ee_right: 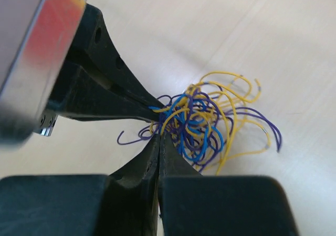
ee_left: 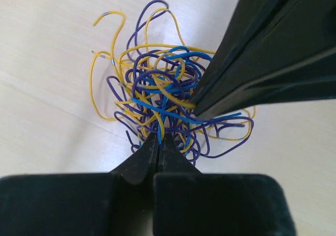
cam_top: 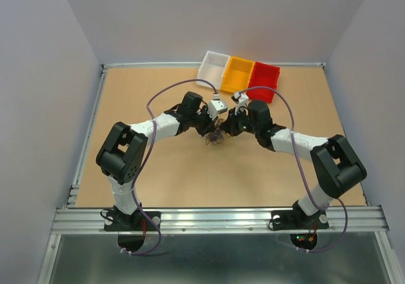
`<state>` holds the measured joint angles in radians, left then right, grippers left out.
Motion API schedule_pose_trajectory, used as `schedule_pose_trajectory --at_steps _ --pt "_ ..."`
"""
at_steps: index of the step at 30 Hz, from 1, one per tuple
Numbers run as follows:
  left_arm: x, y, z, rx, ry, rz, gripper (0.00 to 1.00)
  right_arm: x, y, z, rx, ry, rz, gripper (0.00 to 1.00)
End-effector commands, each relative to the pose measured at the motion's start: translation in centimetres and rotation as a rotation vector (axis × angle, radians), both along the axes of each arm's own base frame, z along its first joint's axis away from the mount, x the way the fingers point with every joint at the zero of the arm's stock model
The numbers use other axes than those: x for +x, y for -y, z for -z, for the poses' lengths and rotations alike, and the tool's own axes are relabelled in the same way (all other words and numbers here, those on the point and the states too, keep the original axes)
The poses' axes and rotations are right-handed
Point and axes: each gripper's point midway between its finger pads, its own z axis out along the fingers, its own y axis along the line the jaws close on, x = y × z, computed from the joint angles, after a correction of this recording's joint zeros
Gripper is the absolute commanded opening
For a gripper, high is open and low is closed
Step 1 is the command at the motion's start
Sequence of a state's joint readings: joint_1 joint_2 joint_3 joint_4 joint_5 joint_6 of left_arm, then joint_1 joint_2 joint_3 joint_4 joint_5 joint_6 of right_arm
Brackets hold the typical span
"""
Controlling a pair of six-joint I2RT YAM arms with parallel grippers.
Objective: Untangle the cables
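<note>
The cables [ee_left: 168,104] are one tangled ball of thin yellow, blue and dark purple strands on the table, seen small in the top view [cam_top: 217,136] and close in the right wrist view [ee_right: 210,125]. My left gripper [ee_left: 159,137] is shut on a blue and a yellow strand at the ball's near edge. My right gripper [ee_right: 159,136] is shut on strands at the ball's other side. The two grippers meet tip to tip at the ball; the right one's black fingers [ee_left: 262,52] enter the left wrist view from the upper right.
Three small bins stand in a row at the table's far edge: white [cam_top: 213,67], yellow [cam_top: 237,74], red [cam_top: 264,80]. Lavender hoses [cam_top: 297,145] loop over both arms. A metal rail [cam_top: 221,217] runs along the near edge.
</note>
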<state>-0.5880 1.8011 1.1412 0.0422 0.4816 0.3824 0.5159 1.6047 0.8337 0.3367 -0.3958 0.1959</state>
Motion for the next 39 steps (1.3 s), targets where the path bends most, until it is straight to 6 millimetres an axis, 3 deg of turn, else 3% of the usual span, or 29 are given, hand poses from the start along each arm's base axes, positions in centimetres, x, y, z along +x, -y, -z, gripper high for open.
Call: schedule_pose_trajectory --at_steps 1,2,3,4,7,8,10,12,14,15,16,18,22,24,26,27,28,31,34,39 --pt "1.3 -0.7 -3.9 -0.091 0.055 -0.005 0.00 1.1 2.5 -3.6 0.016 0.091 0.169 0.01" --pt "1.9 -2.1 -3.9 -0.100 0.045 -0.035 0.00 1.0 3.4 -3.3 0.004 0.089 0.212 0.01" --pt "1.8 -2.5 -4.8 -0.131 0.040 -0.028 0.00 1.4 4.9 -4.7 0.011 0.116 0.302 0.00" --pt "1.9 -3.1 -5.0 -0.141 0.036 -0.036 0.00 1.5 5.8 -3.8 -0.017 0.106 0.345 0.01" --pt "3.2 -5.9 -5.8 -0.157 0.031 -0.105 0.00 1.4 10.3 -5.6 0.006 0.140 0.558 0.01" --pt "3.4 -6.4 -6.6 -0.168 0.040 -0.115 0.00 1.3 12.7 -7.6 0.028 0.189 0.666 0.00" --pt "4.3 -8.4 -7.6 -0.183 0.054 -0.173 0.00 0.6 16.3 -7.1 0.003 0.179 0.813 0.01" --pt "5.3 -9.9 -8.9 -0.212 0.073 -0.256 0.00 -0.6 19.9 -9.2 0.035 0.227 0.975 0.01" --pt "6.2 -12.1 -9.3 -0.229 0.076 -0.356 0.00 -2.1 23.1 -9.4 0.027 0.244 1.113 0.01" --pt "7.0 -13.0 -9.7 -0.227 0.101 -0.407 0.00 -3.2 24.2 -10.8 0.072 0.273 1.157 0.01" --pt "7.5 -14.2 -9.8 -0.233 0.105 -0.446 0.00 -3.9 24.9 -10.8 0.092 0.280 1.187 0.00" --pt "7.7 -14.6 -10.0 -0.250 0.101 -0.458 0.00 -5.3 25.7 -12.5 0.168 0.325 1.202 0.00" --pt "6.0 -12.7 -10.1 -0.257 0.103 -0.362 0.00 -6.2 24.1 -13.7 0.208 0.357 1.072 0.01" --pt "5.0 -11.8 -11.1 -0.274 0.131 -0.301 0.00 -6.2 21.8 -13.7 0.207 0.348 0.941 0.01" --pt "3.8 -10.5 -11.2 -0.279 0.133 -0.228 0.00 -5.9 19.7 -13.4 0.171 0.351 0.810 0.24" --pt "2.6 -9.3 -11.3 -0.269 0.136 -0.157 0.00 -6.1 17.3 -13.8 0.193 0.353 0.679 0.37" --pt "1.9 -8.5 -11.3 -0.261 0.140 -0.126 0.00 -6.1 16.2 -13.7 0.185 0.357 0.610 0.63" --pt "0.0 -6.6 -11.4 -0.231 0.180 -0.063 0.00 -6.0 12.3 -13.0 0.188 0.328 0.404 0.88" --pt "-0.9 -6.0 -12.7 -0.245 0.210 -0.039 0.00 -5.0 9.3 -11.2 0.180 0.288 0.261 0.99" --pt "-2.1 -5.4 -15.4 -0.277 0.237 0.002 0.00 -3.5 6.4 -10.3 0.197 0.283 0.136 1.00"
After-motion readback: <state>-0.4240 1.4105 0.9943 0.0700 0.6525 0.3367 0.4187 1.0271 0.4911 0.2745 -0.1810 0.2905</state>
